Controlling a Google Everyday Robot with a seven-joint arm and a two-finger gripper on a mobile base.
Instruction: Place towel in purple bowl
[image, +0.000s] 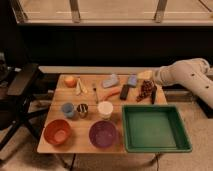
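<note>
The towel (111, 80), a crumpled grey-blue cloth, lies at the back middle of the wooden table (85, 147). The purple bowl (103, 134) stands empty at the front middle of the table. My white arm (184, 74) reaches in from the right. My gripper (153, 94) hangs over the table's back right part, beside a dark red bunch of grapes (145, 89). It is well to the right of the towel and behind the green tray.
A green tray (156, 146) fills the front right. An orange bowl (57, 132) is front left. A white cup (105, 109), a dark can (82, 110) and a blue cup (67, 109) stand mid-table. A carrot (111, 93), a black bar (124, 91), a blue object (132, 80) and an orange (70, 81) lie behind.
</note>
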